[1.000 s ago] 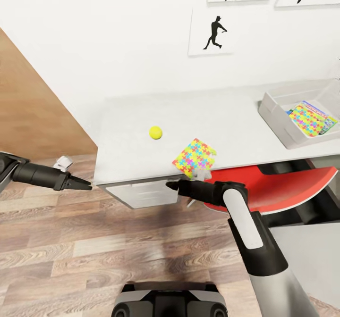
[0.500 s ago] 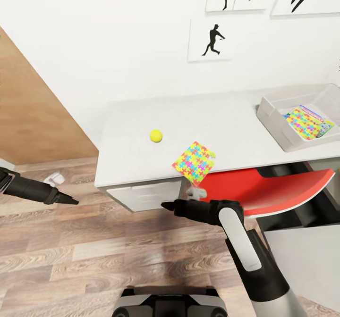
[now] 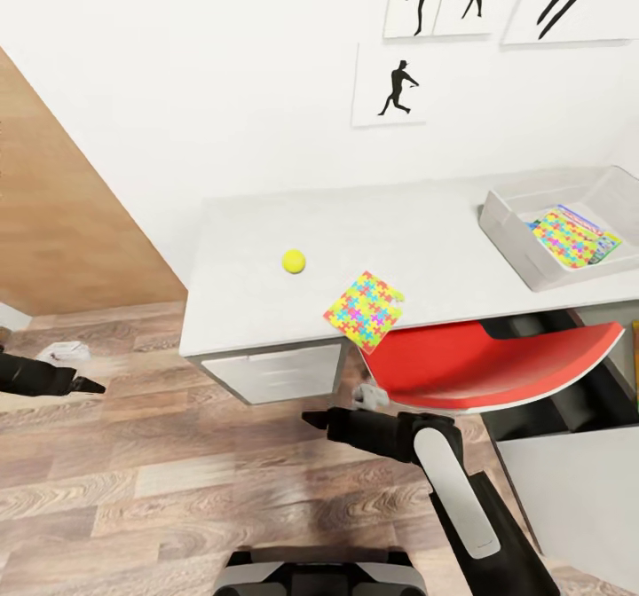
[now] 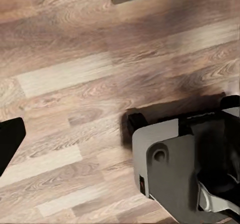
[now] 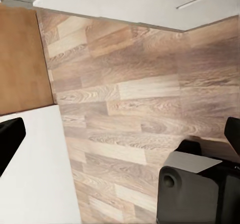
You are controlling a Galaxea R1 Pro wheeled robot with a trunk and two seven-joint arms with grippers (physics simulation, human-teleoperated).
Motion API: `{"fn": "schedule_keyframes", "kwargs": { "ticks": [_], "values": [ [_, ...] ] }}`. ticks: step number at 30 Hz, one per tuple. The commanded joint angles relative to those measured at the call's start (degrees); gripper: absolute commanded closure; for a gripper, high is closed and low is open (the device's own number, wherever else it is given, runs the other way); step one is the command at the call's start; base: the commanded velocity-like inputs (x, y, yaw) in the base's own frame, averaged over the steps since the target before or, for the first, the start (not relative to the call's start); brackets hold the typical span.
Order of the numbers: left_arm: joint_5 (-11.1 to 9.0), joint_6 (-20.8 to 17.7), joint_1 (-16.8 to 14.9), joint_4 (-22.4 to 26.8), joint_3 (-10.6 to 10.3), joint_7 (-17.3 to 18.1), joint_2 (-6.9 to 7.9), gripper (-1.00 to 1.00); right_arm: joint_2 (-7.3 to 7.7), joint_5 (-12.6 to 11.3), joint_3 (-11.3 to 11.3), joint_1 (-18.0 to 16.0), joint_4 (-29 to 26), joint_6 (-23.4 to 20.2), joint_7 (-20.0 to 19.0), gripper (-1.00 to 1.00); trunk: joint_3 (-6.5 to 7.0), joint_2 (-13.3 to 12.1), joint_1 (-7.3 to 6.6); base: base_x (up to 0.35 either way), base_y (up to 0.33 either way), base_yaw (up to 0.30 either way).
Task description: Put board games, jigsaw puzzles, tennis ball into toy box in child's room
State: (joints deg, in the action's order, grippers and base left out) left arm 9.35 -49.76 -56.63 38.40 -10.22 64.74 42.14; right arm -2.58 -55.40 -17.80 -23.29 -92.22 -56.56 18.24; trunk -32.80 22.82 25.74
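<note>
While one tennis ball (image 3: 294, 262) lies by one jigsaw puzzle (image 3: 364, 309)

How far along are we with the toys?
Partly done: one puzzle lies in the toy box, on printed boxes whose count I can't tell. Nothing in hand: both grippers hang over the floor. Left: ball and second puzzle on the table.

The left gripper (image 3: 89, 388) and right gripper (image 3: 311, 419) are held low, fingers open, pointing sideways.
</note>
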Motion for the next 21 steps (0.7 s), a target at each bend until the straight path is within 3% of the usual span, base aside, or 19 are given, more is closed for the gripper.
{"fn": "schedule_keyframes", "kwargs": {
  "ticks": [1, 3, 4, 6, 7, 9, 11, 13, 15, 17, 19, 21],
  "values": [
    [0.3, -0.5, -0.1, -2.2, 4.0, -1.6, -0.36, -1.0, 0.01, -0.4, 0.0, 0.5, -0.1, 0.0, 0.6, -1.0, 0.01, 0.1, 0.04, 0.0, 0.0, 0.0],
    [0.3, -0.4, -0.1, -5.9, 12.7, -4.6, -0.67, -1.0, 0.05, -0.2, 0.0, 1.5, -0.1, 0.5, 0.6, -1.0, 0.2, 0.1, 0.04, 0.0, 0.0, 0.0],
    [0.3, -0.4, -0.1, -7.0, 14.9, -4.9, -0.65, -1.0, 0.09, -0.2, 0.0, 1.7, -0.1, 0.7, 0.6, -1.0, 0.3, 0.1, 0.04, 0.0, 0.0, 0.0],
    [0.2, 1.1, -0.1, -11.9, 23.9, -5.6, -0.46, -1.0, 0.2, -0.1, 0.0, 2.9, -0.1, 1.1, 0.6, -1.0, 0.48, 0.1, 0.04, 0.0, 0.0, 0.0],
    [0.2, 1.8, -0.1, -13.3, 26.0, -5.7, -0.43, -1.0, 0.22, -0.1, 0.0, 3.3, -0.1, 1.2, 0.6, -1.0, 0.58, 0.1, 0.04, 0.0, 0.0, 0.0],
    [0.2, 5.9, -0.1, -18.7, 33.9, -4.5, -0.39, -1.0, 0.27, 0.0, 0.0, 4.6, -0.1, 1.6, 0.6, -1.0, 0.76, 0.1, 0.04, 0.0, 0.0, 0.0],
    [0.4, 9.8, -0.1, -22.6, 37.9, -1.0, -0.61, -1.0, 0.28, 0.0, 0.0, 5.4, -0.1, 2.5, 0.6, -1.0, 0.95, 0.1, 0.04, 0.0, 0.0, 0.0],
    [0.6, 13.9, -0.1, -26.0, 39.9, 4.7, -0.86, -1.0, 0.32, 0.0, -0.1, 5.9, -0.1, 3.3, 0.6, -1.0, 1.14, 0.1, 0.04, 0.0, 0.0, 0.0],
    [1.0, 19.7, 0.0, -29.4, 41.1, 14.7, -1.08, -1.0, 0.36, 0.0, -0.2, 6.3, -0.1, 3.9, 0.6, -1.0, 1.32, 0.1, 0.04, 0.0, 0.0, 0.0],
    [1.5, 24.1, 0.0, -31.5, 41.4, 21.5, -1.13, -1.0, 0.37, 0.1, -0.2, 6.4, -0.1, 4.2, 0.6, -1.0, 1.51, 0.1, 0.04, 0.0, 0.0, 0.0],
    [1.9, 27.4, 0.1, -33.0, 41.6, 25.0, -0.95, -1.0, 0.38, 0.2, -0.2, 6.4, -0.1, 4.3, 0.6, -1.0, 1.7, 0.1, 0.04, 0.0, 0.0, 0.0],
    [2.2, 29.3, 0.1, -34.3, 41.7, 25.3, -0.8, -1.0, 0.49, 0.3, -0.2, 6.5, -0.1, 4.4, 0.6, -1.0, 1.88, 0.1, 0.04, 0.0, 0.0, 0.0]
  ]
}}
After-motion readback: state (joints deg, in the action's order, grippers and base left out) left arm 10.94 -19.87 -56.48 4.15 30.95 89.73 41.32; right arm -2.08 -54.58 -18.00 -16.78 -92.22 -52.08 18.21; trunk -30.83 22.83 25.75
